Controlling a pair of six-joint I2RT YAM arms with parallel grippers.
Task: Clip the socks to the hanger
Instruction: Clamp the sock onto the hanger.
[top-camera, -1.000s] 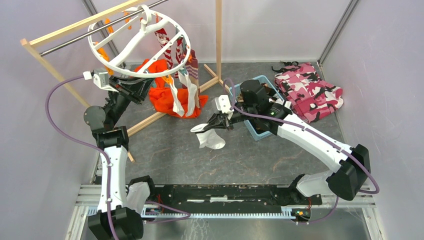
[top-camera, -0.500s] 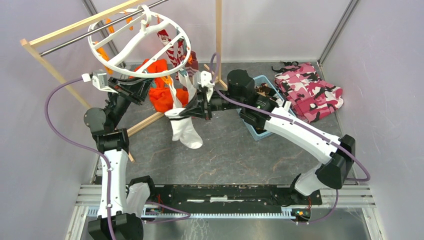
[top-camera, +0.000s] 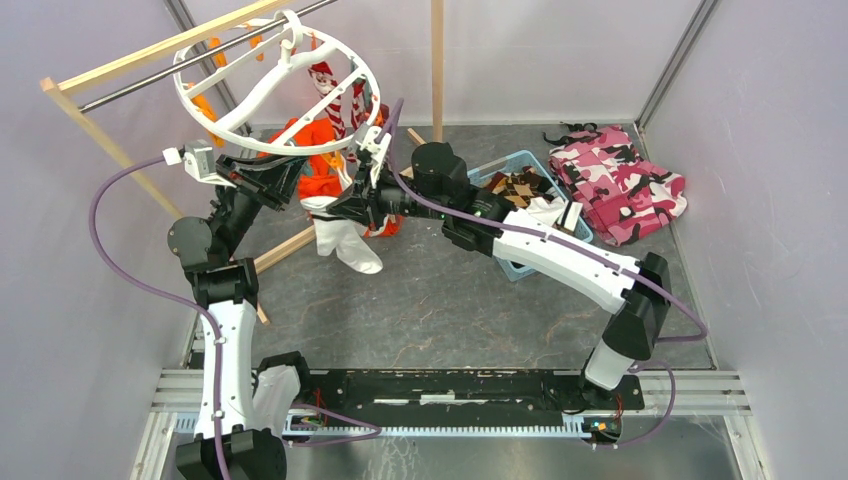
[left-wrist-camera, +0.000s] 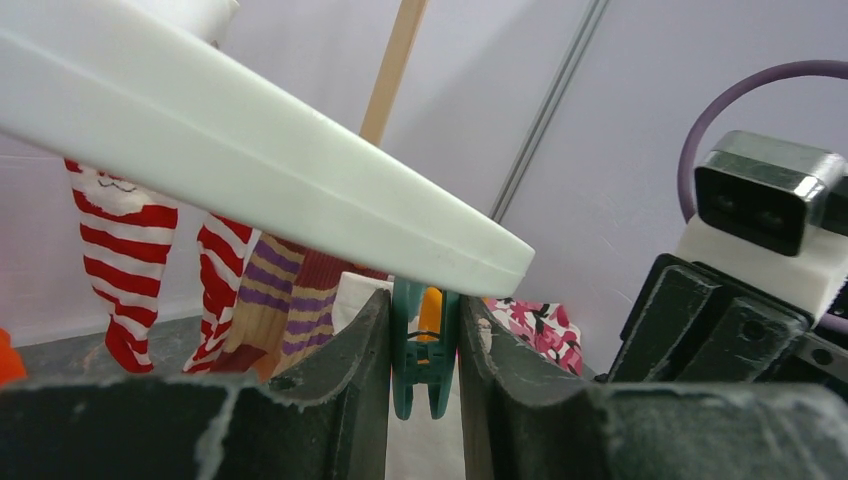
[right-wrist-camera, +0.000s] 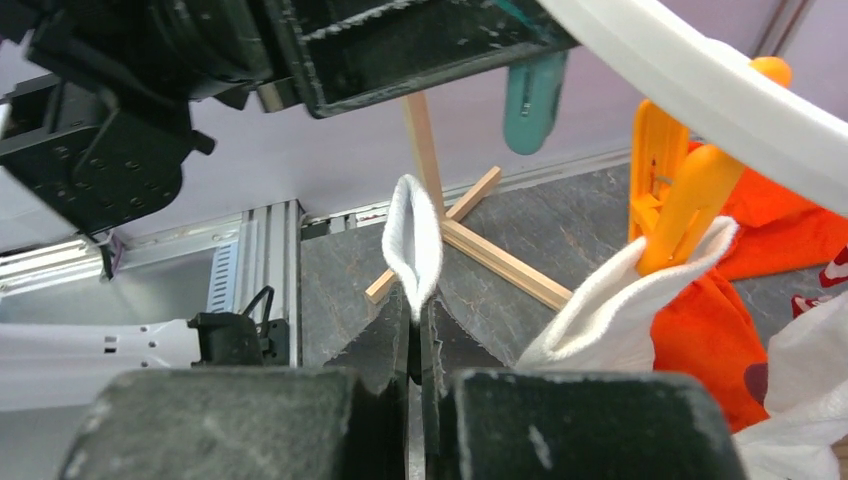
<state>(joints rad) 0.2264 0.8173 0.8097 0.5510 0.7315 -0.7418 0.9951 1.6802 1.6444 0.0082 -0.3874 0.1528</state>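
Risk: right gripper (right-wrist-camera: 415, 312), clamped on cuff of white fabric sock (right-wrist-camera: 413, 235), overshoots teal plastic clip (left-wrist-camera: 421, 372) squeezed by left gripper (left-wrist-camera: 425, 308); sock drops.

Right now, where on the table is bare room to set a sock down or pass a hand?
Widest bare table lies between the white sock, the right arm and the base rail. A smaller patch lies behind the blue basket, toward the back wall. Crowded: under the hanger, where left gripper, right gripper, sock and orange garment meet.

smooth white plastic hanger (left-wrist-camera: 250, 170), soft knit cloth sock (right-wrist-camera: 413, 245) (white), glossy teal plastic clip (left-wrist-camera: 408, 360), bare wooden rack (top-camera: 437, 60)
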